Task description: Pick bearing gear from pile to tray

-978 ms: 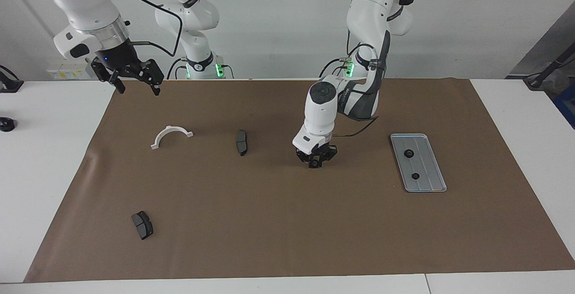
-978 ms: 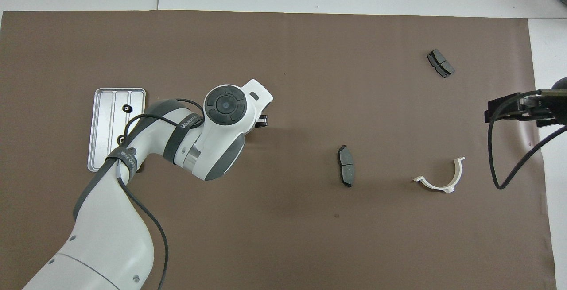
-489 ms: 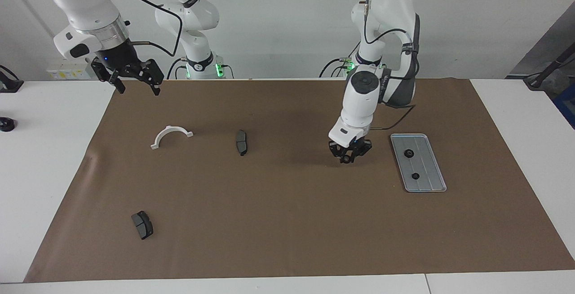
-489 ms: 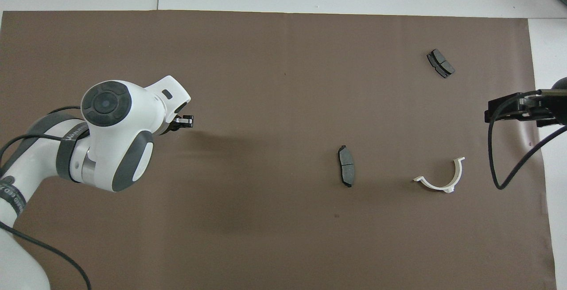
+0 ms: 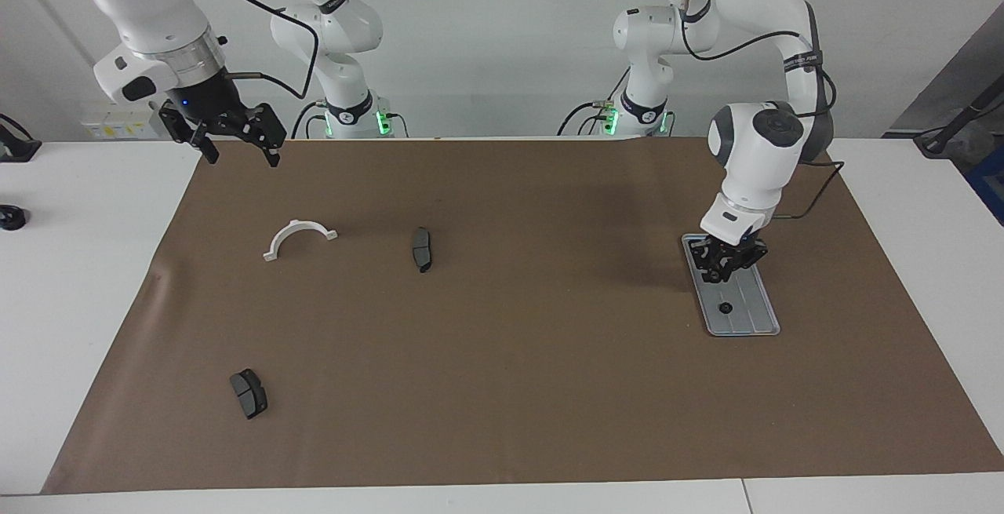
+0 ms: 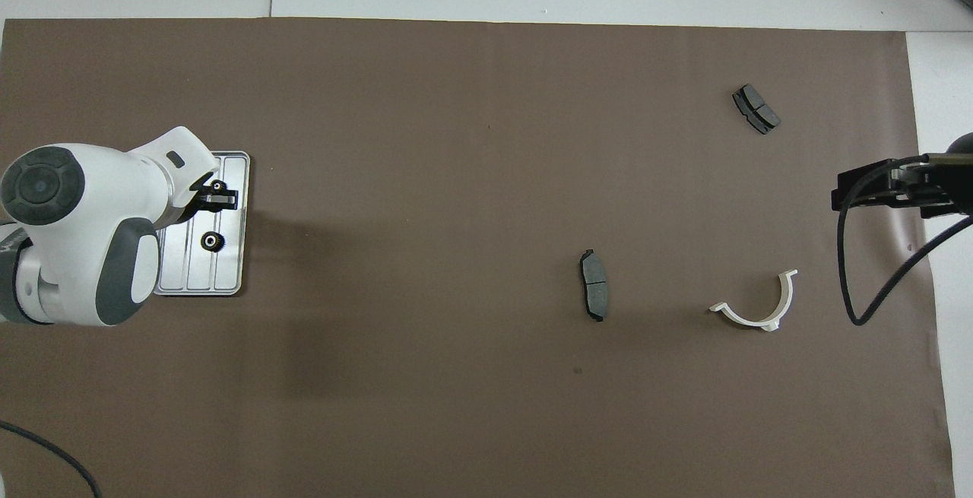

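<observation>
My left gripper (image 5: 723,274) (image 6: 220,198) hangs low over the silver tray (image 5: 754,318) (image 6: 190,277), shut on a small black bearing gear at its fingertips. Two more bearing gears lie in the tray: one (image 5: 725,308) (image 6: 218,185) farther from the robots, one (image 6: 212,240) nearer, hidden by the gripper in the facing view. What is left of the pile lies toward the right arm's end. My right gripper (image 5: 239,154) (image 6: 842,195) waits open, raised over the mat's edge at its own end.
A white half-ring bracket (image 5: 298,235) (image 6: 756,312) and a dark brake pad (image 5: 422,248) (image 6: 594,285) lie mid-mat. A second brake pad (image 5: 249,393) (image 6: 755,109) lies farther from the robots. A brown mat (image 5: 502,388) covers the table.
My left arm has swung from the middle of the mat toward its own end with the gear, and its gripper now stands over the tray. The right arm has not moved.
</observation>
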You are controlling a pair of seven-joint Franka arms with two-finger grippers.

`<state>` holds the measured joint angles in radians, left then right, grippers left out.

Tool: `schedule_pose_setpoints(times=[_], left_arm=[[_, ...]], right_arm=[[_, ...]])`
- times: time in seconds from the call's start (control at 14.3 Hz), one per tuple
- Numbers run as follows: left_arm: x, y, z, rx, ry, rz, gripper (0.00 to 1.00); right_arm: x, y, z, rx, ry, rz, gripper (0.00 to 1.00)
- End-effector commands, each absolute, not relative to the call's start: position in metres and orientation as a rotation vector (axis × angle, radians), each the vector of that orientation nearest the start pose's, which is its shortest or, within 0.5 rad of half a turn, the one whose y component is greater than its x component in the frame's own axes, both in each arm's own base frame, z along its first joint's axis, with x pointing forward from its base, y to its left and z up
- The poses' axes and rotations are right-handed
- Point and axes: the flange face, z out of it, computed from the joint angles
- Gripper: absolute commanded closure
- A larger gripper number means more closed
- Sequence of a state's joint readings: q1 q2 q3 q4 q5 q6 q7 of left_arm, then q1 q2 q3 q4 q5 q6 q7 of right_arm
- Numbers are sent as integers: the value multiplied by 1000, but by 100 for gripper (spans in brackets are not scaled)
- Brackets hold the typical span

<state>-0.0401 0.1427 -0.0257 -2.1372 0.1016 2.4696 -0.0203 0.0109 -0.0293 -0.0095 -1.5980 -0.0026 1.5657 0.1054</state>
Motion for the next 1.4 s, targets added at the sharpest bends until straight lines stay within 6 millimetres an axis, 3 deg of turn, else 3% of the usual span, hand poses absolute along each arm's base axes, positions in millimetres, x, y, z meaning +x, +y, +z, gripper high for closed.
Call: schedule_pose_setpoints(times=[0.0,0.21,0.42,0.49,0.56,0.63,0.7,0.84,1.05,1.33], left_arm=[[582,-13,338,-3057,171,-333,98],[584,10,328,-3055,163,-315,96],[588,12,309,-3071,140,-306,95],[588,12,308,-3071,140,-308,86],[588,12,308,-3071,142,-308,84],[587,12,307,-3072,141,-306,72],[587,12,306,-3073,140,-299,52],[588,11,308,-3071,149,-296,0],[588,10,321,-3059,225,-300,0],[578,-14,380,-3048,279,-260,0]], right_arm=[[536,1,629,-3117,177,23,0],[536,1,629,-3117,177,23,0],[536,1,629,-3117,174,23,0],[536,1,629,-3117,177,23,0],[536,1,629,-3117,177,23,0],[536,1,629,-3117,177,23,0],[536,1,629,-3117,174,23,0],[536,1,629,-3117,177,23,0],[536,1,629,-3117,177,23,0],[536,1,629,-3117,177,23,0]])
